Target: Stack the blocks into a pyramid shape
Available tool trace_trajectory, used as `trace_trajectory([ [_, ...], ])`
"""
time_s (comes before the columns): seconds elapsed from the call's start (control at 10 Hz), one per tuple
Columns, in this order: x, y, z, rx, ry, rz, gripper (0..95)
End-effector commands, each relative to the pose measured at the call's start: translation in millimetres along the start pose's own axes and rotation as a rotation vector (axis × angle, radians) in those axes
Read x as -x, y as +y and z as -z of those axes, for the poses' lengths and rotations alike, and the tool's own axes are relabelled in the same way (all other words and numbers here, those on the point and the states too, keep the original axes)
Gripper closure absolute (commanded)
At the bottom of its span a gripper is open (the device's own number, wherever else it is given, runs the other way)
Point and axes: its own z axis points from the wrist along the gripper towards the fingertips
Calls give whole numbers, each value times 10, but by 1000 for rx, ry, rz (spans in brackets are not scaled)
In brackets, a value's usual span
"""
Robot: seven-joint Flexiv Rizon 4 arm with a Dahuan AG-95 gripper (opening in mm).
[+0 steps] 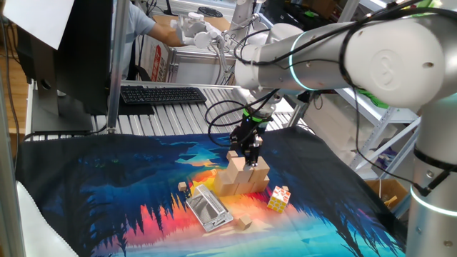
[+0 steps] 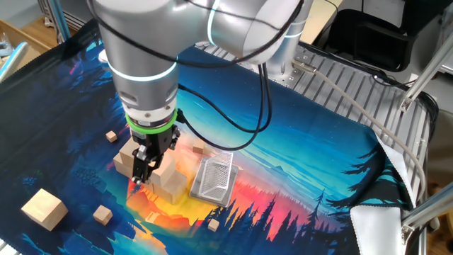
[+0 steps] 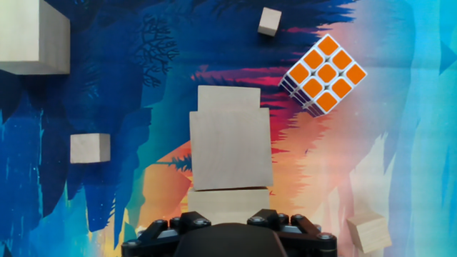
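Several plain tan wooden blocks (image 3: pixel 230 146) form a small stack on the printed cloth: a base row with two blocks on top, also seen in one fixed view (image 1: pixel 243 175) and the other fixed view (image 2: pixel 168 181). Another loose block (image 2: pixel 44 207) lies apart, at the hand view's top left (image 3: pixel 32 36). My gripper (image 1: pixel 249 158) hangs straight down just above the stack (image 2: pixel 144 170). It holds nothing. The hand view shows only its black knuckles at the bottom edge, spread apart, and the fingertips are hidden.
An orange-faced puzzle cube (image 3: pixel 325 73) lies right of the stack (image 1: pixel 279 198). A grey metal tray (image 2: pixel 214 177) lies beside the stack (image 1: pixel 208 208). Tiny wooden cubes (image 3: pixel 90 148) are scattered about (image 2: pixel 102 214). A keyboard (image 1: pixel 163 94) sits beyond the cloth.
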Motion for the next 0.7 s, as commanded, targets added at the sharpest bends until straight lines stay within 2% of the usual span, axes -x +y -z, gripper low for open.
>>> trace_trajectory([
  [0.1,2,2,-23,1,-3,0,0],
  [0.4,5,2,-12,-7,-2,39,0],
  [0.6,18,22,41,-16,8,61,0],
  [0.7,39,63,107,-20,10,70,190],
])
